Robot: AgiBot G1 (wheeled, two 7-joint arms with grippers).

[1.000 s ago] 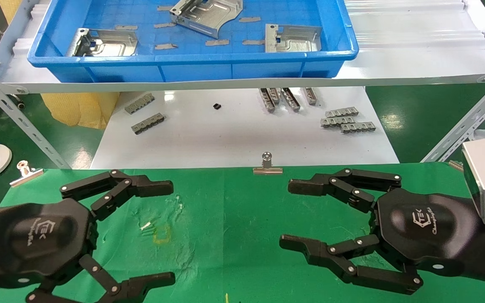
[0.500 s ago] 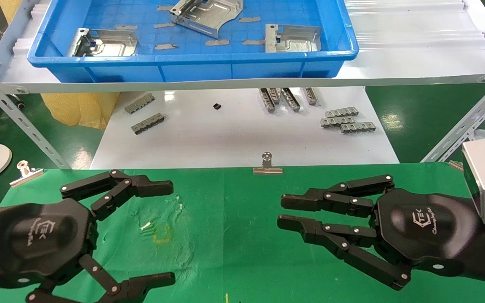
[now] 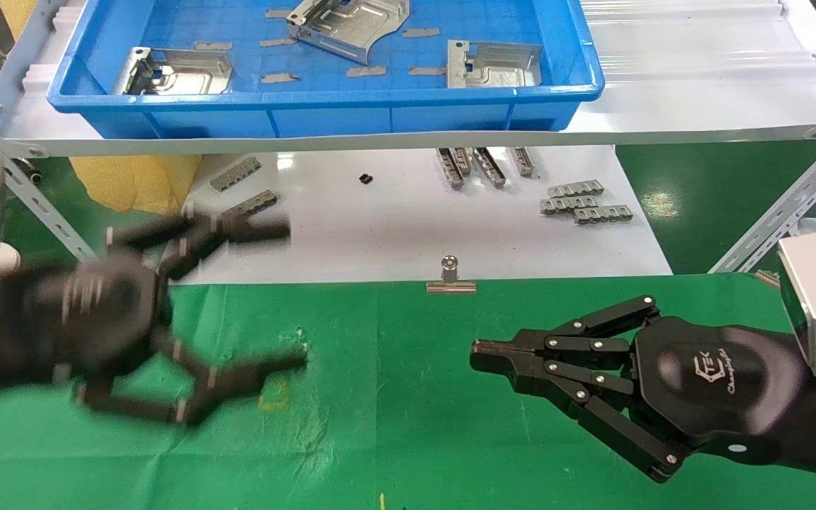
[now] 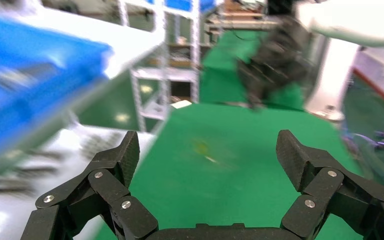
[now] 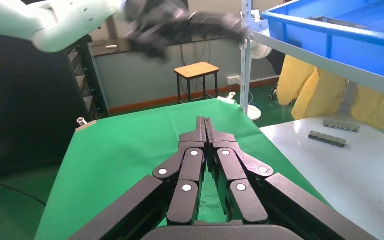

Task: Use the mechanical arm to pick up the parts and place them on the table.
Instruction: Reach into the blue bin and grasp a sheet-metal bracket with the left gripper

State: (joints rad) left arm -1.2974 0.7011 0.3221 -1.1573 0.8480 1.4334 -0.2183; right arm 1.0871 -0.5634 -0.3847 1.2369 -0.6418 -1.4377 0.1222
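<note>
Three silvery stamped parts lie in the blue tray on the shelf: one at the left (image 3: pixel 173 71), one at the back middle (image 3: pixel 346 20), one at the right (image 3: pixel 493 65). My left gripper (image 3: pixel 293 296) is open and empty, raised over the far left edge of the green table (image 3: pixel 408 425), short of the shelf; its own view shows the open gripper (image 4: pixel 207 152) above the cloth. My right gripper (image 3: pixel 475 348) is shut and empty, high over the table at the right; it also shows in its own view (image 5: pixel 204 121).
The blue tray (image 3: pixel 323 106) holds several small flat grey slips. Grey toothed strips (image 3: pixel 581 204) lie on the glossy white surface (image 3: pixel 394 234) under the shelf. A binder clip (image 3: pixel 450 278) holds the cloth's far edge. Slanted shelf struts (image 3: pixel 47 212) stand on both sides.
My right gripper has closed from wide open to shut. My left gripper, still open, has lifted and moved toward the shelf in the last half second.
</note>
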